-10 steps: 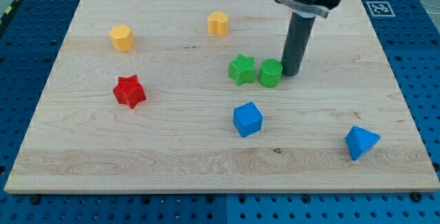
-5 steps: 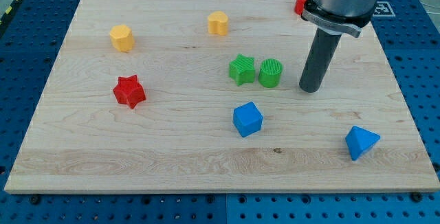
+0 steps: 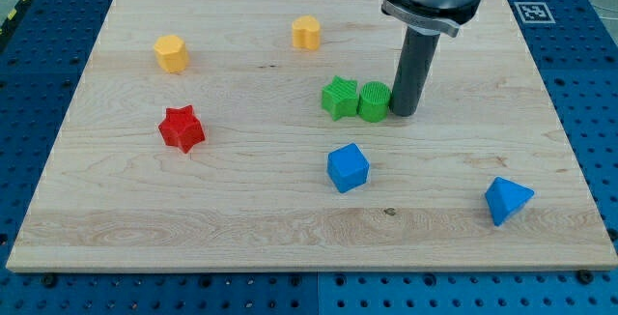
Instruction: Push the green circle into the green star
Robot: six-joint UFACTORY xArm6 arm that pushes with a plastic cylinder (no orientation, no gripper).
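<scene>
The green circle [image 3: 374,100] lies near the board's middle, touching the right side of the green star [image 3: 340,98]. My tip [image 3: 405,113] stands right against the circle's right side, touching it or nearly so. The dark rod rises from there to the arm's head at the view's top.
A blue cube [image 3: 348,167] lies below the green pair. A blue triangle-like block [image 3: 506,200] is at the lower right. A red star [image 3: 182,128] is at the left. Two yellow blocks [image 3: 171,52] [image 3: 306,32] lie near the top of the wooden board [image 3: 290,228].
My tip moved right, away from the circle, then back left against it. The circle has slid left, closing the small gap to the star. The red block at the top is now hidden.
</scene>
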